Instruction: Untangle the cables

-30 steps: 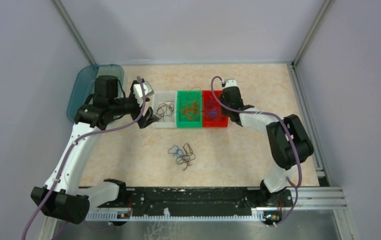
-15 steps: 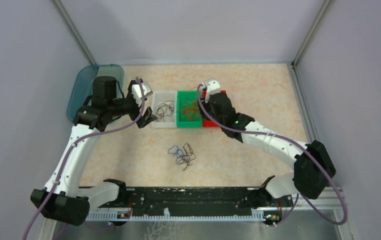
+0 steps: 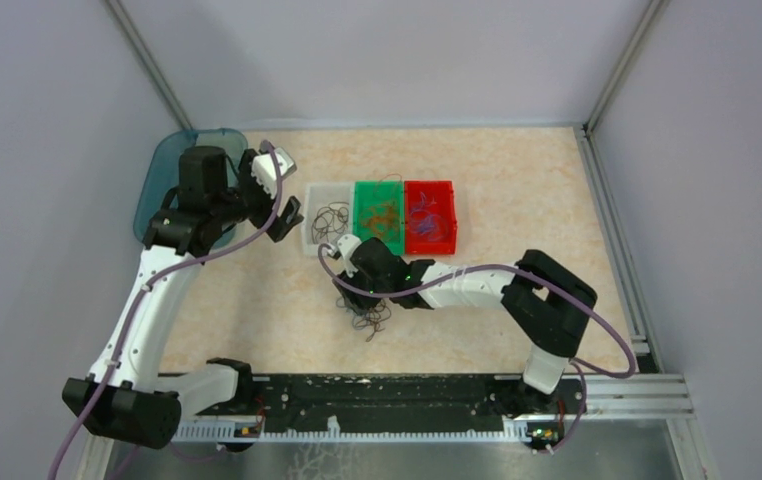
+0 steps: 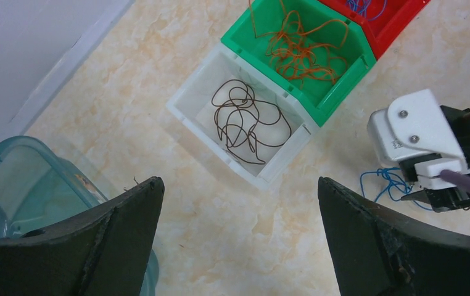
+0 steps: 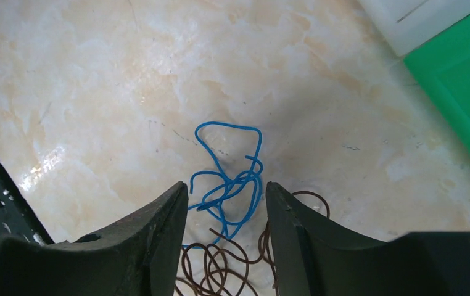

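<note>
A loose tangle of cables [image 3: 371, 318] lies on the table in front of the bins. It is a blue cable [image 5: 240, 182] knotted over dark brown cables [image 5: 220, 266]. My right gripper [image 5: 226, 185] hangs low over it, open, its jaws astride the blue knot without pinching it. In the top view the right gripper [image 3: 351, 288] covers the tangle's upper part. My left gripper [image 4: 239, 180] stands wide open and holds nothing, above bare table left of the white bin. It shows from above as the left gripper [image 3: 283, 212].
Three bins stand in a row. The white bin [image 3: 312, 240] holds brown cables [image 4: 248, 123], the green bin [image 3: 359, 246] orange cables [image 4: 300, 52], and the red bin [image 3: 451, 210] blue ones. A teal translucent container [image 4: 10, 185] sits at the far left.
My right arm swung from the red bin down to the tangle on the table, and its jaws opened. The left gripper drew back slightly to the left, still open.
</note>
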Robot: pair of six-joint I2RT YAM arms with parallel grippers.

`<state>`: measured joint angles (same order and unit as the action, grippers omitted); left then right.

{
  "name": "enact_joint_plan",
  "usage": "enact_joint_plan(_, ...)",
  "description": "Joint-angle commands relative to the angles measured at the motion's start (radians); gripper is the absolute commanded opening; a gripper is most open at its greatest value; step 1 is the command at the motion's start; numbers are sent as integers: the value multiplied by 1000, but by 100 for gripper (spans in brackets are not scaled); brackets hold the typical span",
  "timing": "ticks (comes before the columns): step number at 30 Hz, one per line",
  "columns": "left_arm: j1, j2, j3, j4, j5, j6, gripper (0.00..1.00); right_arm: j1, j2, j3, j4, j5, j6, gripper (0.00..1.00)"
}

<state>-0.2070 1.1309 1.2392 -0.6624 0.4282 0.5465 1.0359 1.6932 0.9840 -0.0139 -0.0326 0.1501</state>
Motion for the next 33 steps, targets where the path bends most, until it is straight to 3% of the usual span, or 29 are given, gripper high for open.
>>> enact_joint_plan(1, 6, -17, 35, 7, -14, -13, 100, 11, 52, 63, 49, -39, -2, 49)
enact_joint_plan(16, 7, -51, -7, 16, 37, 1, 100, 10, 150, 135, 48, 34, -14, 30)
enact_joint_plan(22, 6, -57, -14, 21, 36, 5, 100, 10, 124, 165, 77, 39, 11, 7)
enact_joint_plan(25, 7, -63, -14, 23, 26, 10, 100, 10, 83, 173, 103, 33, 24, 1)
enact_joint_plan(33, 8, -73, -19, 37, -1, 12, 100, 10, -77, 187, 146, 32, 55, 0)
